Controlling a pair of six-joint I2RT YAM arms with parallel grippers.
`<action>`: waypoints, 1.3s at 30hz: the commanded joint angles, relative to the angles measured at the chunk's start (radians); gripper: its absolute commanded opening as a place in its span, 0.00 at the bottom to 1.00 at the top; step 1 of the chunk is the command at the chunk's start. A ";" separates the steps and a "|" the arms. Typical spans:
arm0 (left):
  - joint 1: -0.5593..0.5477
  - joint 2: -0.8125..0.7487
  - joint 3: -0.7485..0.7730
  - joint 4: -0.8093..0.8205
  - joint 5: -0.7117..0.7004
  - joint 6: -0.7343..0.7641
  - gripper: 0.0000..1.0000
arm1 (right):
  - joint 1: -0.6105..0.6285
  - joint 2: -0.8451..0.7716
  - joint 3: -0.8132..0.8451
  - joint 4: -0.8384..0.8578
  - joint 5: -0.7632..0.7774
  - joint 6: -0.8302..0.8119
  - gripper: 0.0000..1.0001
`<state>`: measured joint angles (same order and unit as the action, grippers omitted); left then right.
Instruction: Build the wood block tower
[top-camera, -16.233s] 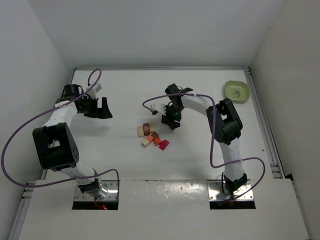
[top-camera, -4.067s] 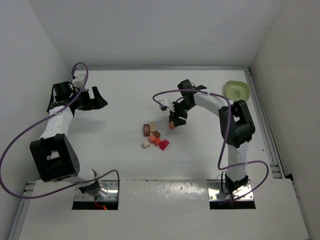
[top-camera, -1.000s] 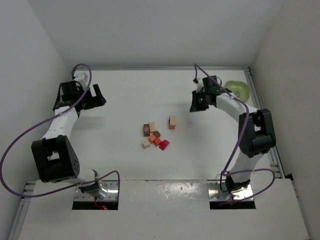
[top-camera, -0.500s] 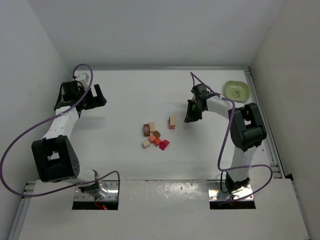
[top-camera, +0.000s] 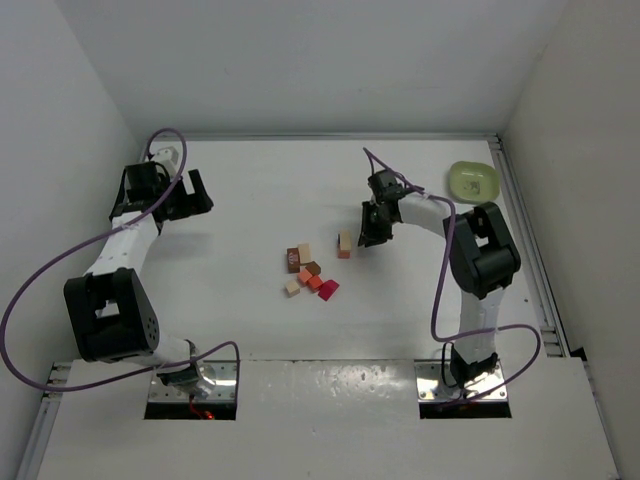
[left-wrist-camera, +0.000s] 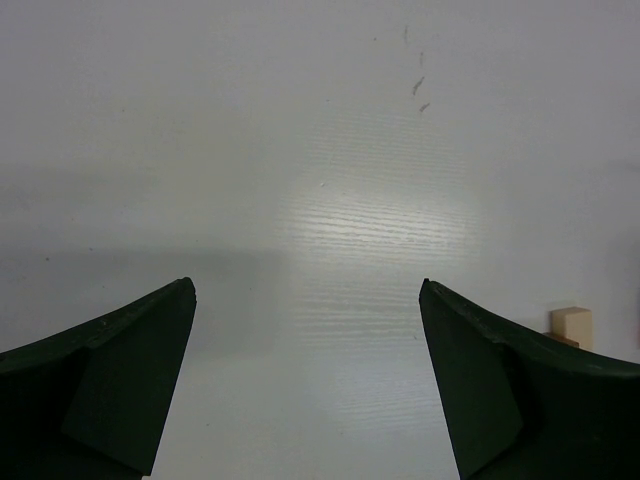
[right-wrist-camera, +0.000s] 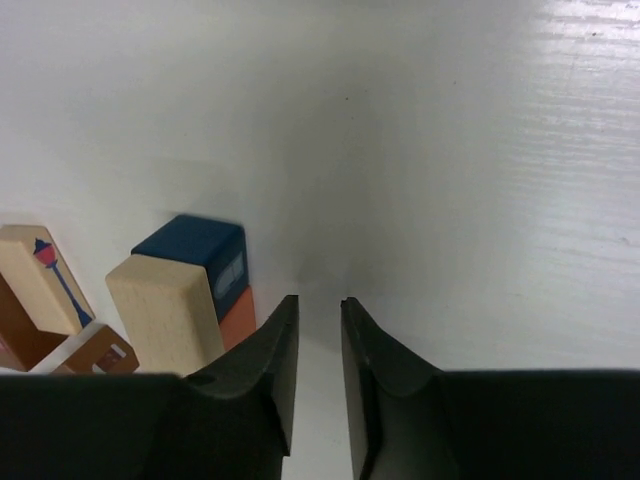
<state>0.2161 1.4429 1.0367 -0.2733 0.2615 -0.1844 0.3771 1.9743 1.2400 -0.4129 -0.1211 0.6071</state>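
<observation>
The tower (top-camera: 345, 243) is a short column on the middle of the table, a pale block on an orange one. In the right wrist view it shows as a pale block (right-wrist-camera: 165, 310), a blue face (right-wrist-camera: 195, 255) and an orange base (right-wrist-camera: 238, 312). My right gripper (top-camera: 367, 233) (right-wrist-camera: 318, 302) hangs just right of the tower, jaws a narrow slit apart with nothing between them. Loose wood blocks (top-camera: 308, 272), brown, pale, orange and magenta, lie in a cluster left of the tower. My left gripper (top-camera: 197, 193) (left-wrist-camera: 305, 290) stands wide open and empty over bare table at the far left.
A light green bowl (top-camera: 473, 181) sits at the back right corner. A pale block with a lamp drawing (right-wrist-camera: 40, 275) and a brown block (right-wrist-camera: 100, 350) lie at the left of the right wrist view. A pale block (left-wrist-camera: 572, 326) shows by the left gripper's right finger.
My right gripper moved a short way left to just right of the tower, and its jaws parted slightly. The left arm has not moved.
</observation>
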 joint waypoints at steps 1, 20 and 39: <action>-0.009 0.005 0.023 0.014 -0.004 0.002 1.00 | 0.023 0.014 0.056 -0.004 0.064 -0.020 0.26; -0.009 0.005 0.023 0.023 -0.004 0.002 1.00 | 0.042 0.047 0.075 -0.020 0.064 -0.036 0.39; -0.009 0.005 0.014 0.023 -0.004 0.002 1.00 | 0.069 0.046 0.068 -0.044 0.118 -0.044 0.41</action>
<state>0.2161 1.4437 1.0367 -0.2745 0.2615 -0.1844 0.4408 2.0121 1.2888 -0.4328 -0.0296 0.5678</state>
